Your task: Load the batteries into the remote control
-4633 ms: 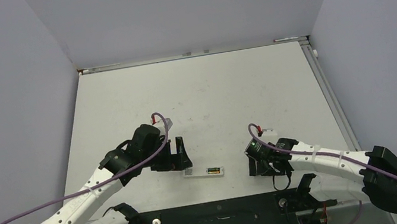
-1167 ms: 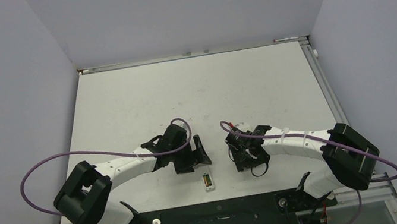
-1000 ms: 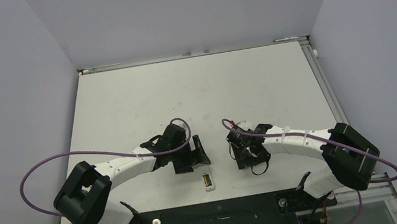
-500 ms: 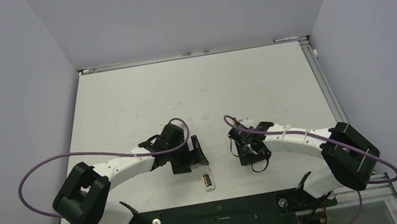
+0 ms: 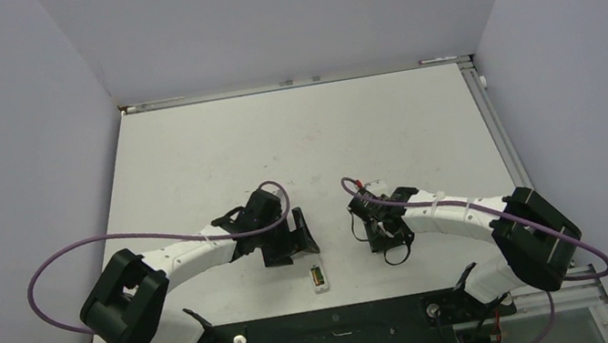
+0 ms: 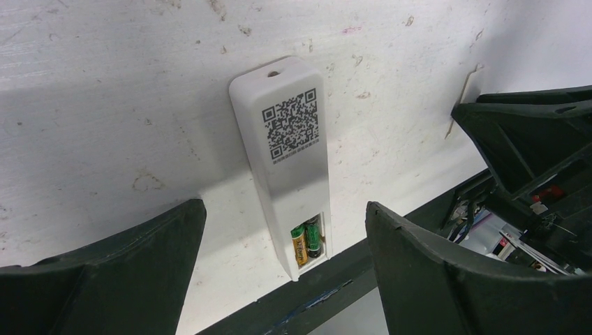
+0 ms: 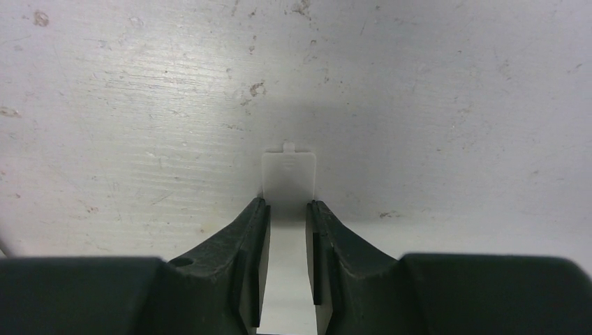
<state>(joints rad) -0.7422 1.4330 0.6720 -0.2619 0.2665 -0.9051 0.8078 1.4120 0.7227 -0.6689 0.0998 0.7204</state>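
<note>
Right gripper (image 7: 286, 203) just narrowed onto the battery cover (image 7: 288, 171); batteries (image 6: 307, 241) already fill the remote control (image 6: 290, 167) beneath the wide-open left gripper (image 6: 284, 208).

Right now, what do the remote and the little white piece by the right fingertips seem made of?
The remote control looks like moulded plastic, matte white: rounded corners, printed QR label. The white piece is apparently thin plastic too, flat with a small moulded tab; its finish is unclear in shadow.

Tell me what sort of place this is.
Probably a robotics lab test cell: a scuffed white table boxed in by bare walls, with the left arm and right arm bolted at its near edge and a remote control on it.
</note>
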